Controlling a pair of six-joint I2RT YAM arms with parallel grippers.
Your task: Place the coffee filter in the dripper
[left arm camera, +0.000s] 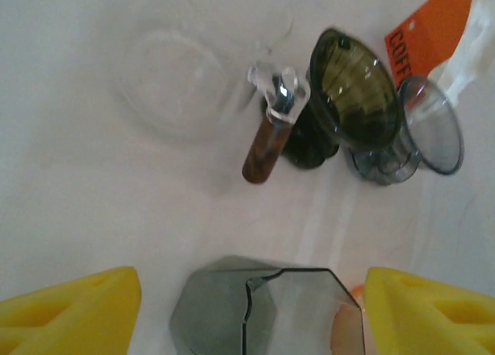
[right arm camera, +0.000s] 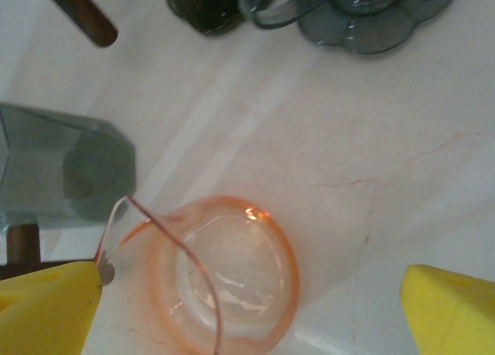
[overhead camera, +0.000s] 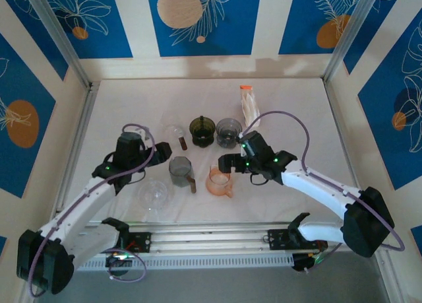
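the pack of coffee filters point(overhead camera: 249, 106) lies at the far side of the counter point(overhead camera: 297, 118), just beyond the grey dripper point(overhead camera: 229, 131) and the olive dripper point(overhead camera: 202, 130). the left hand point(left arm camera: 251, 297) has its fingers spread wide above a smoky grey cup point(left arm camera: 224, 312), holding nothing. the right hand point(right arm camera: 251, 305) is also spread and empty, over the orange dripper point(right arm camera: 232, 270). one finger point(right arm camera: 54, 305) seems to be near its thin rim, though that is hard to tell.
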